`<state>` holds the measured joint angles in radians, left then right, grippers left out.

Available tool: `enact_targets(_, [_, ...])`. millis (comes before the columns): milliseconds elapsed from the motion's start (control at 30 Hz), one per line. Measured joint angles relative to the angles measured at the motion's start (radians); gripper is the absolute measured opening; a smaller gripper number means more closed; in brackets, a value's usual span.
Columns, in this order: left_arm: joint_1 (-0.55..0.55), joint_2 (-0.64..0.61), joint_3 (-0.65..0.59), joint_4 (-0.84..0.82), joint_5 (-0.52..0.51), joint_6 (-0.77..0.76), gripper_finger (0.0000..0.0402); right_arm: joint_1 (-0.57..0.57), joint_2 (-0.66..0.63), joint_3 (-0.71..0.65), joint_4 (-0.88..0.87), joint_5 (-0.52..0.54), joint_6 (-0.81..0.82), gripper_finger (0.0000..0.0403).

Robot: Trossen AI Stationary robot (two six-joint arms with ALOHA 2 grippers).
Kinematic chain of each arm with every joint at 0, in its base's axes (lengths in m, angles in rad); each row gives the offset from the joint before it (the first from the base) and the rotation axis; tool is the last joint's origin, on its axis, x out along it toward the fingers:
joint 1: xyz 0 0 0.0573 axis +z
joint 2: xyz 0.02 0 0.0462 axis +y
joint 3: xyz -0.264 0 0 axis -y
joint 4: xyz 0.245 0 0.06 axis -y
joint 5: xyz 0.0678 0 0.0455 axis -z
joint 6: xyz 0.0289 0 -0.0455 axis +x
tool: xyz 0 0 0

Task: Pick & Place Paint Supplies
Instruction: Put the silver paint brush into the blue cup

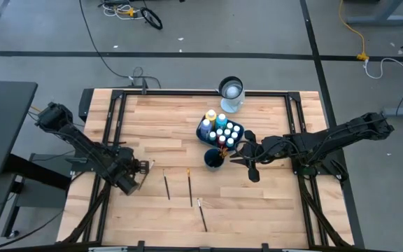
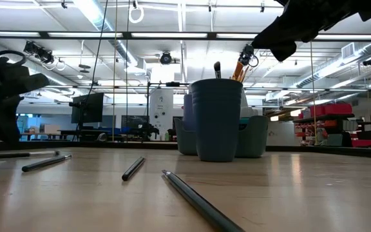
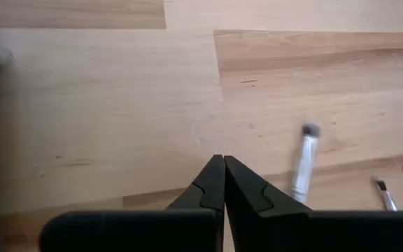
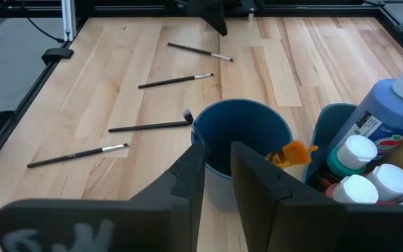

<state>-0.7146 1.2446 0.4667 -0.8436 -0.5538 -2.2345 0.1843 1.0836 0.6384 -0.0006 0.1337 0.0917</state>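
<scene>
Seen from above, the left gripper (image 1: pixel 143 166) lay at the lower left of the table (image 1: pixel 166 119), its tip just beside the leftmost of four brushes (image 1: pixel 166 184) scattered across the lower middle. At centre right, a caddy of paint bottles (image 1: pixel 220 128) stood beside a dark blue cup (image 1: pixel 214 159); a glass jar (image 1: pixel 231 94) sat at the upper edge. The right gripper (image 1: pixel 234 160) hovered at the cup's right rim, but its jaw state could not be read here.

At table level, the blue cup (image 2: pixel 217 119) stood in the middle of the frame, hiding most of the caddy (image 2: pixel 255 136). This view showed brush tips (image 2: pixel 217 67) rising above the cup rim, with the right gripper (image 2: pixel 250 57) above it at upper right. Loose brushes (image 2: pixel 132 169) lay in the foreground.

From the left wrist, the fingers (image 3: pixel 212 183) were pressed together on nothing, a brush (image 3: pixel 303 159) lying just beside them on bare wood.

From the right wrist, the fingers (image 4: pixel 187 175) stood slightly apart, holding nothing, over the cup (image 4: pixel 242 133). White-capped bottles (image 4: pixel 359 150) and a tall blue bottle (image 4: pixel 387 105) filled the lower right; four brushes (image 4: pixel 149 127) lay beyond.
</scene>
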Motion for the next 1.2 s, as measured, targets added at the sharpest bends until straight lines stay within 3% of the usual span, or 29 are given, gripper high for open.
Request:
enact_targets(133, [0.01,0.0,0.0,0.008,-0.04,0.047,0.0006,0.0,0.0,0.0,0.0,0.0,0.0,0.0072])
enact_targets(233, [0.029,0.0,0.0,0.117,-0.202,0.097,0.0021,0.0,0.0,0.0,0.004,0.0,0.0,0.0072])
enact_targets(300, [0.053,0.0,0.001,0.25,-0.32,0.299,0.0033,0.0,0.0,0.0,0.012,0.0,0.0,0.0072])
enact_targets(367, [0.091,-0.001,0.002,0.404,-0.343,0.559,0.0045,0.0,0.0,0.0,0.018,0.0,0.0,0.0072])
enact_targets(467, [0.171,-0.001,0.002,0.605,-0.252,0.844,0.0064,0.0,0.0,0.0,0.021,0.0,0.0,0.0072])
enact_targets(633, [0.298,-0.001,0.003,0.78,-0.103,1.114,0.0097,0.0,0.0,0.0,0.023,0.0,0.0,0.0072])
enact_targets(800, [0.376,-0.001,0.002,0.757,0.164,1.148,0.0126,0.0,0.0,0.0,0.023,0.0,0.0,0.0072])
enact_targets(867, [0.384,0.003,0.002,0.728,0.226,1.151,0.0132,0.0,0.0,0.0,0.023,0.0,-0.002,0.0072])
enact_targets(1067, [0.389,0.019,0.002,0.578,0.231,1.167,0.0135,0.0,0.0,0.0,0.023,0.0,-0.004,0.0072])
enact_targets(1200, [0.389,0.035,0.002,0.568,0.212,1.151,0.0135,0.0,0.0,0.0,0.024,0.0,-0.005,0.0072])
